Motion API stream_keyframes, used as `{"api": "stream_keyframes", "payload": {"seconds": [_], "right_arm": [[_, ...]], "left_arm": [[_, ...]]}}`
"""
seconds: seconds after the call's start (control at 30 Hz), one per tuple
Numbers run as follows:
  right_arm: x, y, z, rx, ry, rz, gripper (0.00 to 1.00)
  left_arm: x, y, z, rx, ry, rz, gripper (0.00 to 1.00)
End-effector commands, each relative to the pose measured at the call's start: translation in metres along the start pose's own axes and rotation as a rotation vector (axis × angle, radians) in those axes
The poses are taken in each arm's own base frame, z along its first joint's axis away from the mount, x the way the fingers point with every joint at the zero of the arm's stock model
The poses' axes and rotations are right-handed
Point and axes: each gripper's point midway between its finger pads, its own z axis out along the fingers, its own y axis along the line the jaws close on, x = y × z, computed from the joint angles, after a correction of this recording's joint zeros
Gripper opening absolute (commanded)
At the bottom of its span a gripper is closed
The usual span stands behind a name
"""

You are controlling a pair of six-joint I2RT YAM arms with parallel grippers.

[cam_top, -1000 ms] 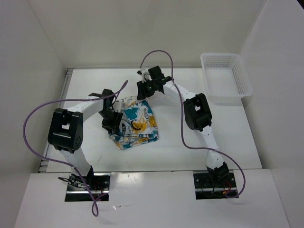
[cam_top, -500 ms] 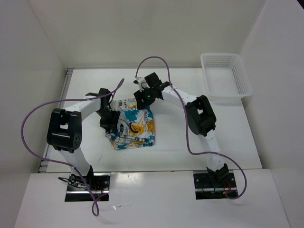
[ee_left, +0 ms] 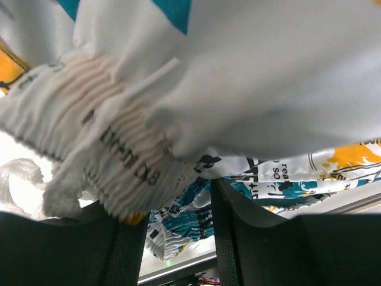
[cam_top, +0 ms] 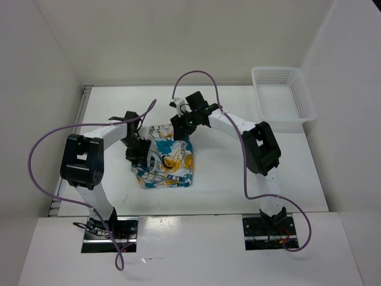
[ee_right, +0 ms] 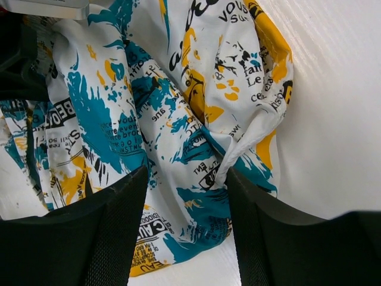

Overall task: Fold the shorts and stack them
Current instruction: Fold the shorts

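Observation:
The shorts lie bunched on the table between my two arms, white with teal, yellow-orange and black print. My left gripper is at their left edge. In the left wrist view the ribbed waistband is bunched across its fingertips, with cloth draped overhead, and the left gripper is part open. My right gripper hovers over the far right corner of the shorts. In the right wrist view the right gripper stands open, its fingers astride the printed shorts with a folded hem beside the right finger.
A white mesh basket stands at the table's far right corner. White walls close in the table on the left, back and right. Purple cables loop off both arms.
My right gripper's jaws have widened and let go of the shorts near their far corner. The shorts have shifted slightly left into a tighter bundle. The left gripper has barely moved.

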Motion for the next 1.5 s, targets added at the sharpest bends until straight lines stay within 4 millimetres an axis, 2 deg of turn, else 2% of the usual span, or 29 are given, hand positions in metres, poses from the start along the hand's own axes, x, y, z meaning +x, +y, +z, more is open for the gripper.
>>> {"api": "stream_keyframes", "payload": {"seconds": [0.0,0.17,0.2,0.23,0.27,0.33,0.43,0.47,0.5,0.53,0.6,0.7,0.77,0.8,0.83,0.87,0.9,1.0,1.03,1.07,1.13,1.17,1.23,1.27,1.3,1.37,1.4,1.47], "right_arm": [[-0.001,-0.003,0.000,-0.015,-0.020,-0.021,0.61],[0.015,-0.020,0.000,0.007,-0.027,0.026,0.55],[0.013,-0.027,-0.003,0.017,-0.039,0.030,0.51],[0.021,-0.033,0.000,0.022,-0.025,0.046,0.49],[0.021,-0.033,0.000,0.022,-0.025,0.047,0.44],[0.021,-0.034,0.002,0.022,-0.025,0.047,0.44],[0.016,-0.028,-0.002,-0.006,-0.038,0.040,0.42],[0.020,-0.025,-0.001,-0.019,-0.031,0.045,0.45],[0.013,-0.018,-0.006,-0.049,-0.048,0.036,0.47],[0.016,-0.012,-0.010,-0.069,-0.047,0.027,0.50],[0.017,-0.005,-0.011,-0.103,-0.054,0.025,0.50],[0.019,-0.002,-0.014,-0.113,-0.055,0.015,0.43],[0.024,0.001,-0.008,-0.121,-0.040,0.016,0.28],[0.025,-0.003,-0.004,-0.111,-0.035,0.019,0.20],[0.025,-0.006,-0.003,-0.096,-0.033,0.028,0.06],[0.029,-0.009,0.000,-0.087,-0.022,0.034,0.03],[0.023,-0.011,-0.001,-0.070,-0.036,0.054,0.00],[0.007,-0.024,-0.003,-0.046,-0.098,0.146,0.00],[0.001,-0.036,-0.005,-0.031,-0.129,0.179,0.00],[-0.008,-0.040,-0.005,-0.016,-0.163,0.188,0.00],[-0.021,-0.054,-0.010,0.048,-0.206,0.240,0.00],[-0.027,-0.071,-0.009,0.133,-0.238,0.252,0.00],[-0.035,-0.083,-0.012,0.202,-0.279,0.316,0.00],[-0.041,-0.096,-0.018,0.248,-0.309,0.339,0.00],[-0.037,-0.100,-0.012,0.259,-0.302,0.363,0.00],[-0.045,-0.111,-0.013,0.284,-0.329,0.405,0.00],[-0.037,-0.117,-0.008,0.308,-0.305,0.421,0.00],[-0.043,-0.124,-0.009,0.338,-0.326,0.457,0.00]], "left_arm": [[-0.013,0.001,-0.004,-0.005,-0.029,0.010,0.50],[-0.010,0.002,-0.005,-0.014,-0.028,0.010,0.50],[-0.010,0.002,-0.005,-0.014,-0.028,0.010,0.50],[-0.010,0.002,-0.005,-0.014,-0.028,0.010,0.50],[-0.010,0.002,-0.005,-0.014,-0.028,0.010,0.50],[-0.010,0.002,-0.005,-0.014,-0.028,0.010,0.50],[-0.010,0.002,-0.005,-0.014,-0.028,0.010,0.50],[-0.010,0.002,-0.005,-0.014,-0.028,0.010,0.50],[-0.010,0.002,-0.005,-0.014,-0.028,0.010,0.50],[-0.010,0.002,-0.005,-0.014,-0.028,0.010,0.50],[-0.010,0.002,-0.005,-0.014,-0.028,0.010,0.50],[-0.014,0.002,-0.006,-0.015,-0.037,0.012,0.50],[-0.013,0.003,-0.004,-0.014,-0.028,0.010,0.50],[-0.013,0.003,-0.004,-0.014,-0.028,0.010,0.50],[-0.013,0.003,-0.004,-0.014,-0.028,0.010,0.50],[-0.013,0.003,-0.004,-0.014,-0.028,0.010,0.49],[-0.013,0.003,-0.004,-0.014,-0.028,0.010,0.48],[-0.015,0.003,-0.010,-0.028,-0.048,0.015,0.41],[-0.015,0.003,-0.010,-0.028,-0.048,0.015,0.39],[-0.021,0.005,-0.012,-0.039,-0.068,0.019,0.37],[-0.025,0.007,-0.014,-0.050,-0.080,0.022,0.33],[-0.031,0.006,-0.017,-0.051,-0.095,0.025,0.32],[-0.037,0.007,-0.018,-0.053,-0.110,0.028,0.30],[-0.041,0.007,-0.017,-0.053,-0.111,0.029,0.30],[-0.040,0.008,-0.013,-0.052,-0.099,0.026,0.30],[-0.049,0.008,-0.015,-0.053,-0.114,0.029,0.30],[-0.049,0.008,-0.015,-0.053,-0.114,0.029,0.30],[-0.048,0.007,-0.013,-0.043,-0.106,0.028,0.30]]}}
